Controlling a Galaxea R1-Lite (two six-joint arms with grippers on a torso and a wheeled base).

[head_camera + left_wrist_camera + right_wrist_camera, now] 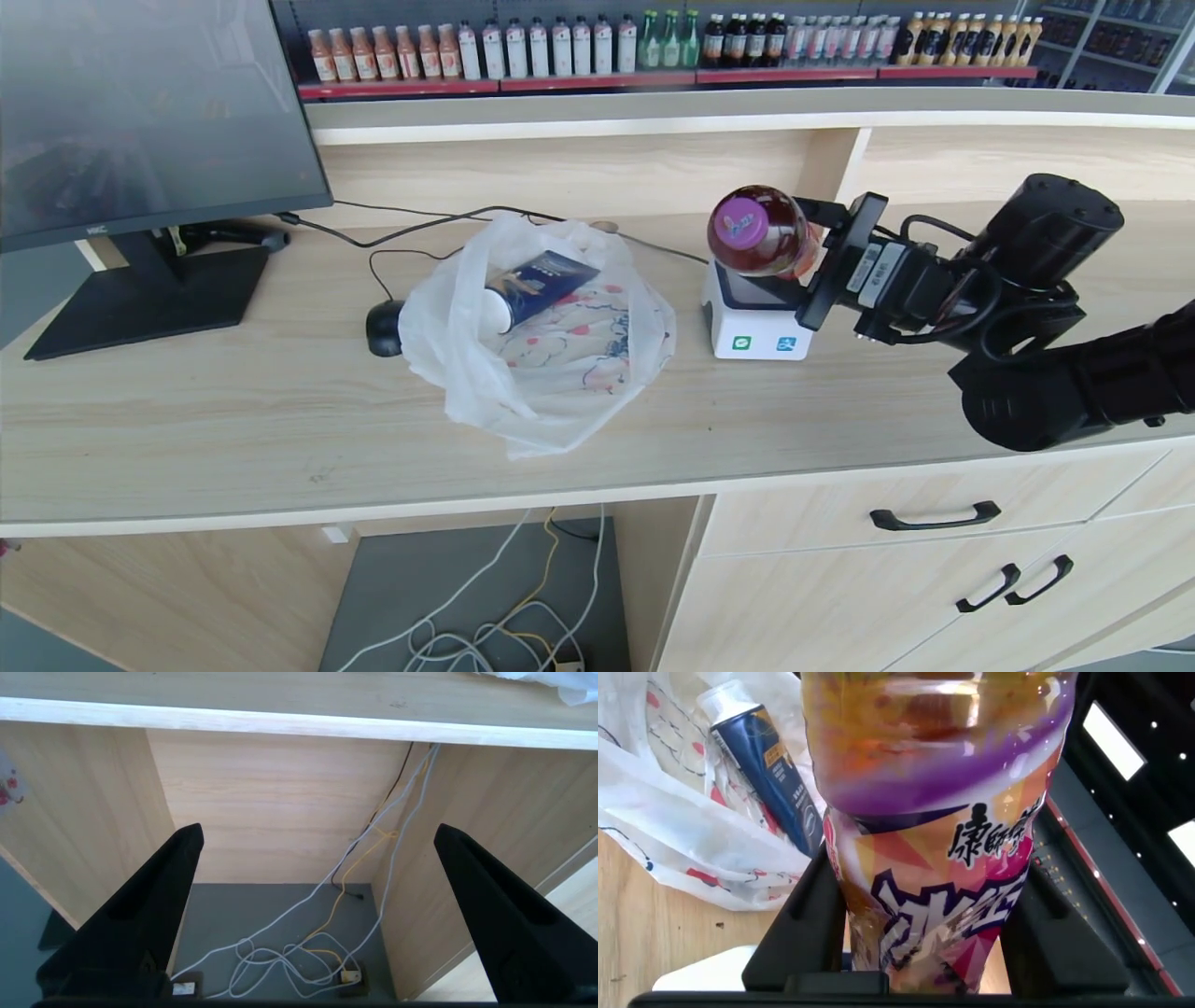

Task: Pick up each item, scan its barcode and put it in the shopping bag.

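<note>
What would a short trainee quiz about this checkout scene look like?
1. True or false: the right tool is shut on a purple-capped drink bottle by the white scanner.
2. What already lies in the shopping bag? A) a dark blue tube B) a banana C) a tin can
3. Fill in: the left tool, down below the counter edge, is ____.

Key: 1 true; 2 A; 3 open.
</note>
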